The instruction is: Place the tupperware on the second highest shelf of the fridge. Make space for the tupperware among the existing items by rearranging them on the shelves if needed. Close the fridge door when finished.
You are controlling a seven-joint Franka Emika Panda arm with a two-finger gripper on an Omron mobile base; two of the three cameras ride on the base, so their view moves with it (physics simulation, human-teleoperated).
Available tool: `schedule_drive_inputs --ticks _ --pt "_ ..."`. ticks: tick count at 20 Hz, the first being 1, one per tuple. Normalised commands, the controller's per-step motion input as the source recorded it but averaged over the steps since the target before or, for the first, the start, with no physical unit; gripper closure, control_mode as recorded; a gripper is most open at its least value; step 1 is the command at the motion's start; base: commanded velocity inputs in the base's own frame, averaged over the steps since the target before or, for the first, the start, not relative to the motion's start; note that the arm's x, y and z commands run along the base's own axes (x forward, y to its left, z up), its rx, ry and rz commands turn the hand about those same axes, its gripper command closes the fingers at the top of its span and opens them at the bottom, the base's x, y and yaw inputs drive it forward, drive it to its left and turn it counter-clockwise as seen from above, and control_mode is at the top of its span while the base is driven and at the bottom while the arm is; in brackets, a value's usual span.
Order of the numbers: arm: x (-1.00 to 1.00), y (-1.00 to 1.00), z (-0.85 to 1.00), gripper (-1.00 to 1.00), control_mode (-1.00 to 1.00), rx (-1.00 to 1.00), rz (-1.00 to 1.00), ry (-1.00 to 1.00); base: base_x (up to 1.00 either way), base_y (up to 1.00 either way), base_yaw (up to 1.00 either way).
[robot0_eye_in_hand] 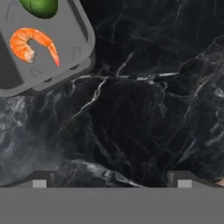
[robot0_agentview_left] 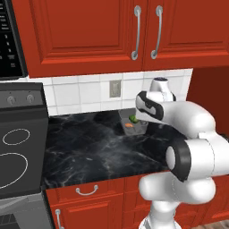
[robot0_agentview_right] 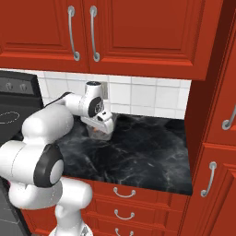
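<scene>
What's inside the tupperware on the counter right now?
The grey tupperware holds an orange shrimp and a green item cut off by the hand view's top edge, so its kind is unclear. The container's far side is out of frame.

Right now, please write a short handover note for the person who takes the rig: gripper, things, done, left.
Gripper: open, empty, above the black marble counter.
Grey tupperware tray with an orange shrimp and a green fruit: on the counter near the tiled wall, not grasped.
Done: nothing yet.
Left: grasp the tupperware, bring it to the fridge's second highest shelf, make room if needed, close the door.
</scene>
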Motion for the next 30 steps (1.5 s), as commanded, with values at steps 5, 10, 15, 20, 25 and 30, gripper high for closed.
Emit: schedule_drive_inputs --ticks 5,10,15,20,25,30 --pt "0.28 0.00 -0.16 -1.00 -1.00 0.00 -0.04 0.16 0.00 0.00 0.00" --pt "0.35 0.00 -0.18 -1.00 -1.00 0.00 -0.03 0.11 0.00 0.00 0.00" --pt "0.30 -0.01 -0.30 -1.00 -1.00 0.00 -0.01 0.01 0.00 0.00 0.00" --pt "0.24 -0.01 -0.40 -1.00 -1.00 0.00 -0.01 0.00 0.00 0.00 0.00" --pt "0.28 -0.01 -0.41 -1.00 -1.00 0.00 -0.03 0.00 0.00 0.00 0.00" --pt "0.32 -0.04 -0.23 -1.00 -1.00 0.00 -0.03 -0.03 0.00 0.00 0.00"
